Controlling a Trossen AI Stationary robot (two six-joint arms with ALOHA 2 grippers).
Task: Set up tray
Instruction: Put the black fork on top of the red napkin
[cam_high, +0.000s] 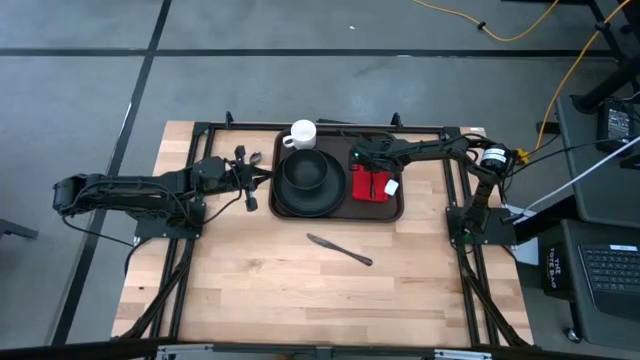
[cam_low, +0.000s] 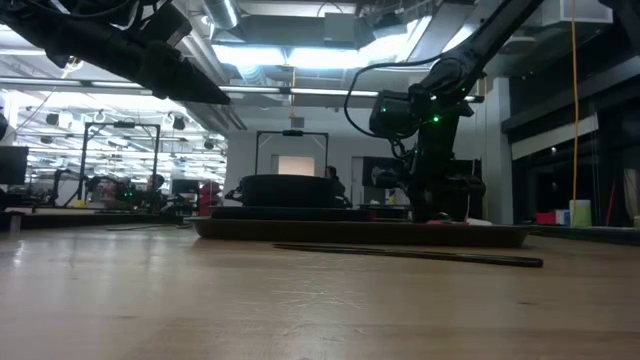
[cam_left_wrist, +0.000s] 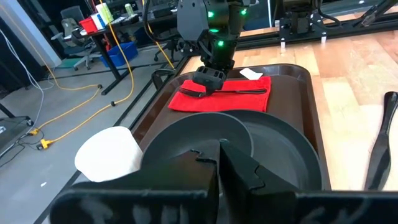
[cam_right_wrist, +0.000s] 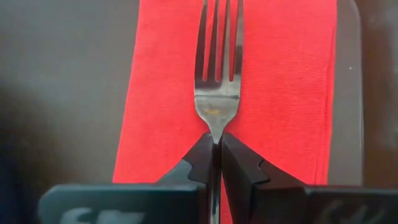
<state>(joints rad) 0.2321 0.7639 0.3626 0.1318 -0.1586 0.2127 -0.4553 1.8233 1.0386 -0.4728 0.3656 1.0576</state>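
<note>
The dark brown tray (cam_high: 398, 208) sits toward the table's far side. On it are a black plate (cam_high: 285, 200) carrying a black bowl (cam_high: 305, 170), and a red folded napkin (cam_high: 372, 188) on its right part. A silver fork (cam_right_wrist: 217, 93) lies along the napkin. My right gripper (cam_right_wrist: 216, 138) stands over the napkin (cam_left_wrist: 249, 99), shut on the fork. A white mug (cam_high: 303, 133) stands at the tray's far edge. My left gripper (cam_high: 262, 178) hovers shut at the tray's left edge, above the plate's rim (cam_left_wrist: 280, 155), touching nothing. My right gripper pinches the fork's neck (cam_right_wrist: 216, 127), just behind the tines, between its two fingertips (cam_right_wrist: 202, 152). It comes from above, pointing down, with the fingers in line with the fork. The handle shows past the fingers. The fork lies flat over the napkin, tines pointing away.
A black knife (cam_high: 340, 249) lies on the bare wood near of the tray. A white tag (cam_high: 392, 186) shows at the napkin's right edge. The metal frame (cam_high: 200, 130) runs along the table's far and side edges. Open wood stretches across the near half.
</note>
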